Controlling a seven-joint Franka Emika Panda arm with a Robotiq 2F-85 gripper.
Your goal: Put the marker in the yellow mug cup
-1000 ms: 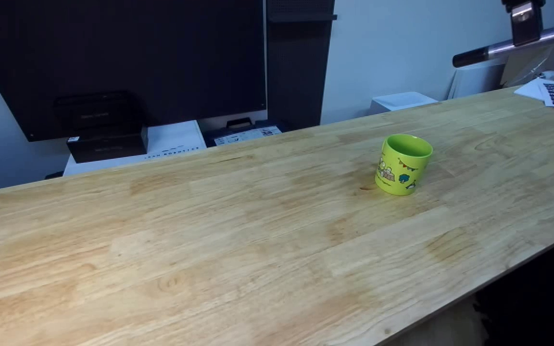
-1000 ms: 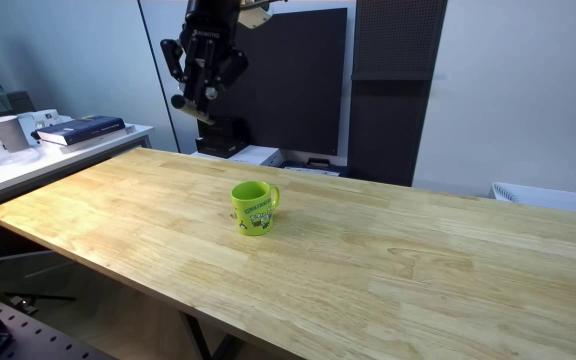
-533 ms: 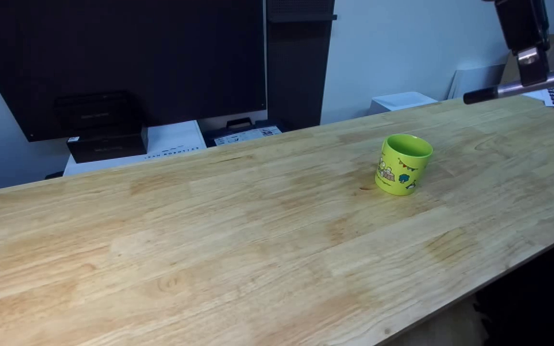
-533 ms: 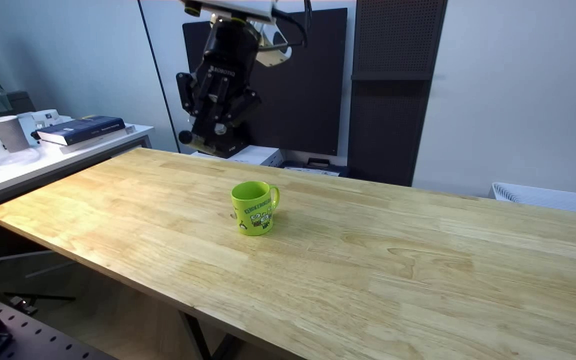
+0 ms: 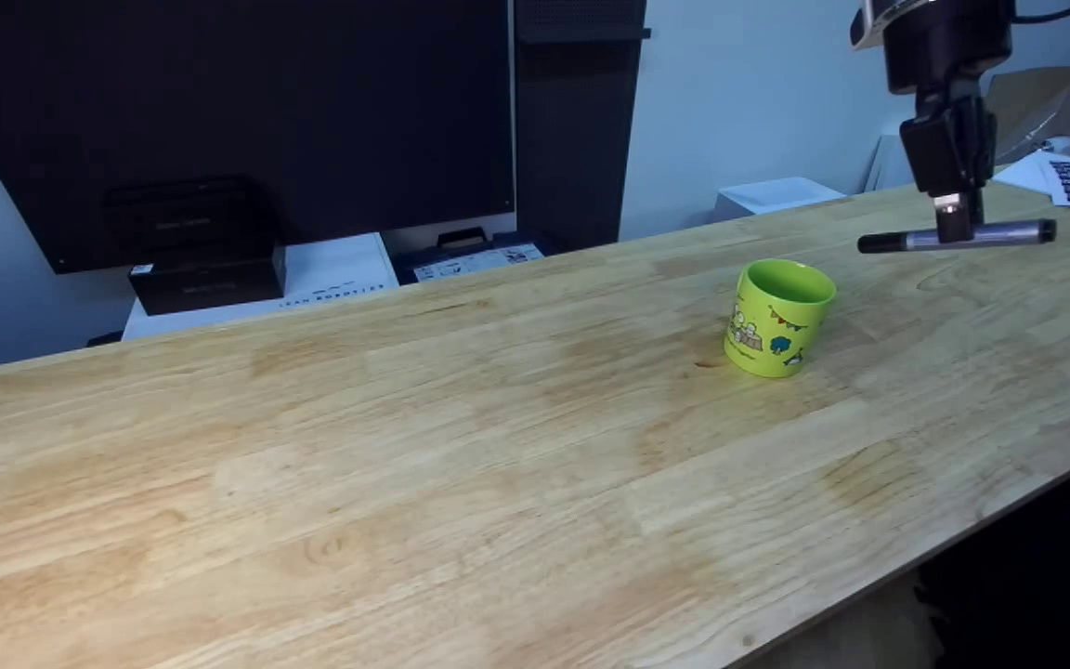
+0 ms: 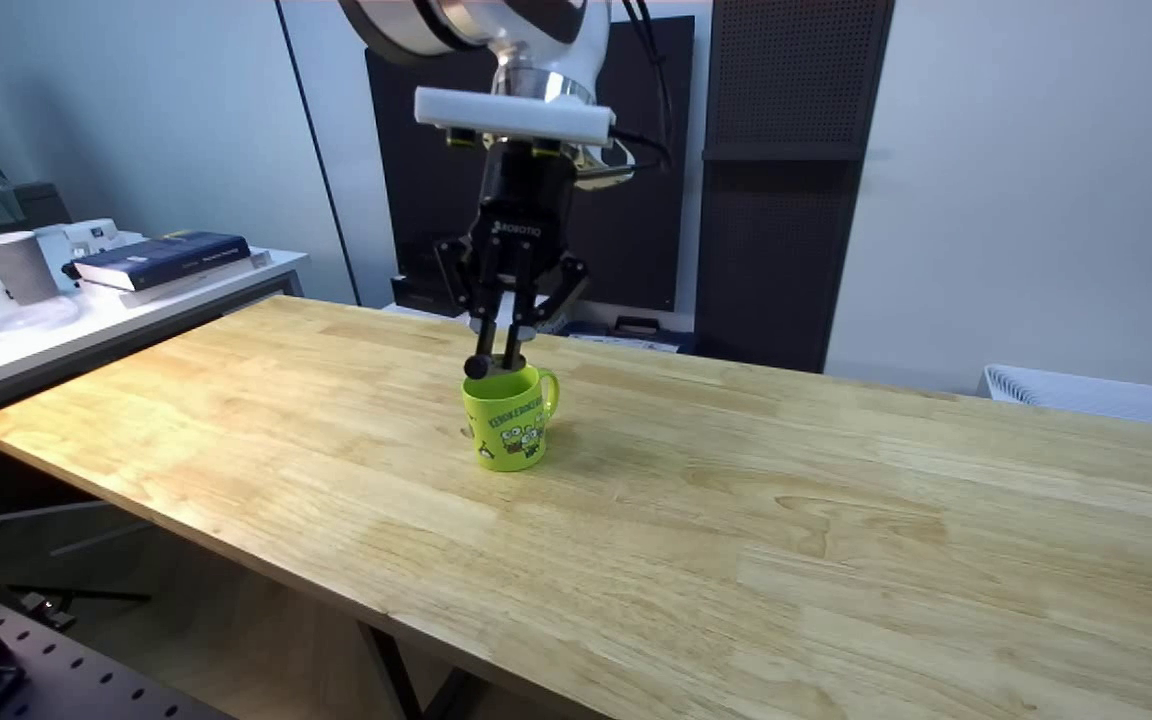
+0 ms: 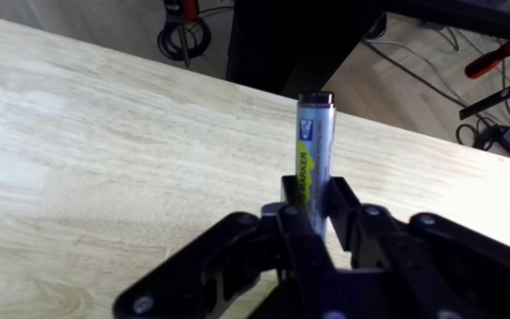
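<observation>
The marker [image 5: 1009, 233] had moved lower and nearer the yellow mug [image 5: 779, 321], gripped level in the jaws. Transport appeared in hand; uprighting above the yellow mug seemed required next.

A black, jointed gripper [image 7: 311, 190] pinches a silver, cylindrical marker [image 7: 316, 133] with a black end above a pale wooden table [image 7: 148, 168]; beyond its edge, coiled black cable [image 7: 171, 52] lies on the brownish floor [image 7: 357, 88].

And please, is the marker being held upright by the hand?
No, in an exterior view the marker lies almost level in the grip of the hand.
</observation>
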